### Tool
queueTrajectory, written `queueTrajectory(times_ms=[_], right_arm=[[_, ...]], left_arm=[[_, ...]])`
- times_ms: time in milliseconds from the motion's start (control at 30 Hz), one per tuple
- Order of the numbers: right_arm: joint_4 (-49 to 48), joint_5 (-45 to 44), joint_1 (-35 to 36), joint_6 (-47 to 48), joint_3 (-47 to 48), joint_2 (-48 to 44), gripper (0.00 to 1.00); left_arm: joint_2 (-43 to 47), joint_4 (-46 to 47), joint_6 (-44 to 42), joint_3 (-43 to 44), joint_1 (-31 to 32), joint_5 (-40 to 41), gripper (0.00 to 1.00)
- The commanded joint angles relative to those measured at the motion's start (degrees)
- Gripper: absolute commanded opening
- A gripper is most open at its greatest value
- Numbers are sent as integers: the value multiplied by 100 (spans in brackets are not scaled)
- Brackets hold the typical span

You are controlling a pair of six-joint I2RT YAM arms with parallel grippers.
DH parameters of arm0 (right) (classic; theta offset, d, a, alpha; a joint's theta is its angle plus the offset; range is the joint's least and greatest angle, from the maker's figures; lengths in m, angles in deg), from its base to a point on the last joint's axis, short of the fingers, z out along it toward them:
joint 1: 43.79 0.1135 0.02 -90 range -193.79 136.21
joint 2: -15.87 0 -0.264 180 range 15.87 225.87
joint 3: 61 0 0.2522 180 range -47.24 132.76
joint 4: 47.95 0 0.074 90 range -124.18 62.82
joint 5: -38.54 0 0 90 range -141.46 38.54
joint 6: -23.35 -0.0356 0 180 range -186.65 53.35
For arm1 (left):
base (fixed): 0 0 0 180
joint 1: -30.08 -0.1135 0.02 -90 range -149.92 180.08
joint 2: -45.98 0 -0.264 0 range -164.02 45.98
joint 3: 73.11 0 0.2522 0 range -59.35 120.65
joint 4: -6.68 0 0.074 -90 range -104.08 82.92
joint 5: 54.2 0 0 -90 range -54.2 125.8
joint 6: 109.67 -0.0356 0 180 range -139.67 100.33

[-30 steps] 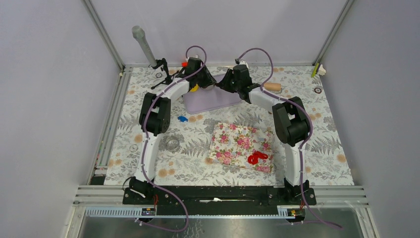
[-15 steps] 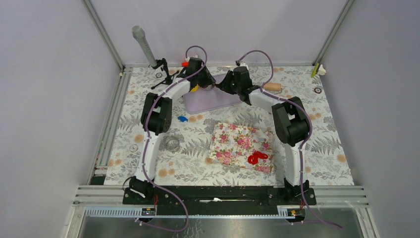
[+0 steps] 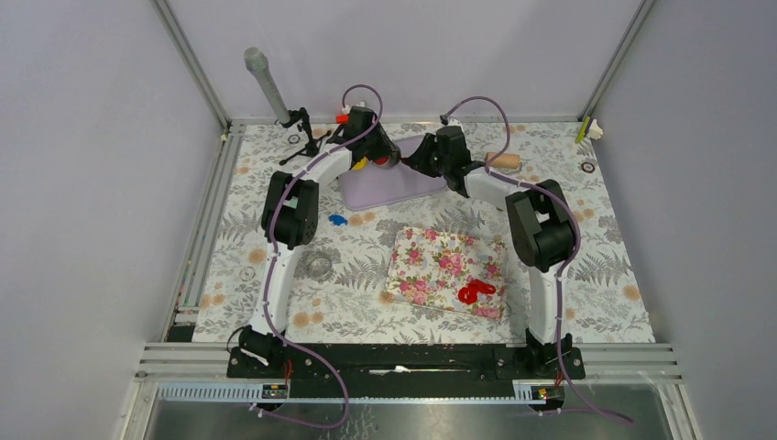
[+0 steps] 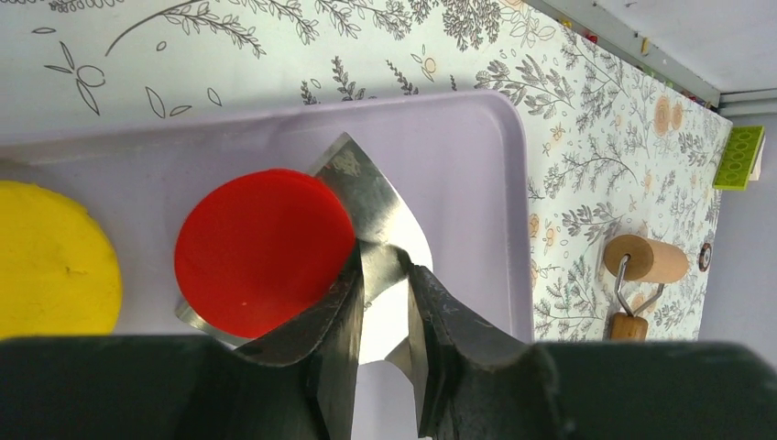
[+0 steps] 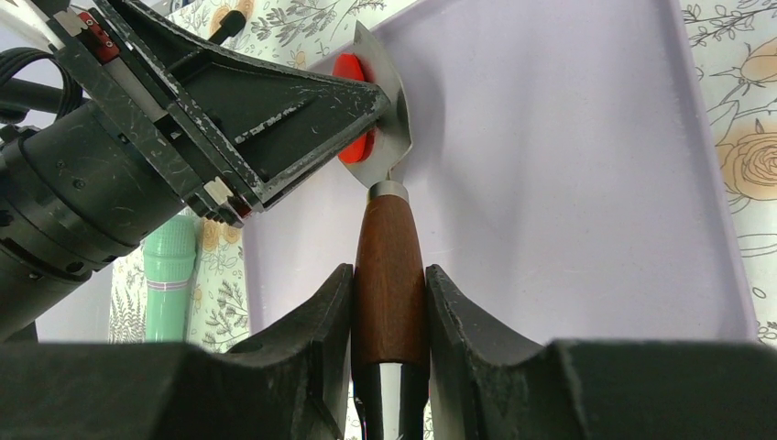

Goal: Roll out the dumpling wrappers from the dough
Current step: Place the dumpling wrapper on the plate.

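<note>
Two arms meet over the lavender tray (image 3: pixel 394 188) at the far side of the table in the top view. The left gripper (image 3: pixel 380 159) and right gripper (image 3: pixel 420 158) are almost tip to tip, and their jaws are too small to read here. Red dough scraps (image 3: pixel 476 291) sit on the floral mat (image 3: pixel 426 257), well apart from the tray and nearer the arm bases. A rolling pin (image 3: pixel 504 161) lies just right of the tray with nothing touching it.

Left wrist view: the red wrapper (image 4: pixel 261 252) lies flat on the metal blade (image 4: pixel 371 197), which pokes out at its upper right and lower left. The yellow wrapper (image 4: pixel 50 261) sits just beside it on the left. The left fingers stand partly apart over the blade's face, one tip over the red rim. Pinching or only touching, cannot tell. The green block (image 4: pixel 740 156) shows studs only, no lettering.

Right wrist view: the right gripper is clamped on the wooden handle of the spatula (image 5: pixel 389 238). The spatula's long axis runs straight ahead from those jaws to the red wrapper at the blade end. The left gripper comes in from the left and meets the blade face. A green-handled tool (image 5: pixel 169 266) lies off the tray.

The left gripper is nearer the wrapper. Freeing it likely means pulling the blade back along the handle axis. No readable writing anywhere.
</note>
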Motion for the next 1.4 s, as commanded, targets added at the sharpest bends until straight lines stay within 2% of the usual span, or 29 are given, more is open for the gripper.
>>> queueTrajectory(times_ms=[0, 833, 1367], right_arm=[[-21, 26, -31, 187, -121, -411, 0], [46, -163, -195, 377, -461, -691, 0], [470, -457, -309, 790, -363, -776, 0]], left_arm=[[-133, 41, -98, 208, -54, 149, 28], [-134, 73, -208, 278, -96, 175, 28], [-375, 21, -233, 632, -145, 111, 28]])
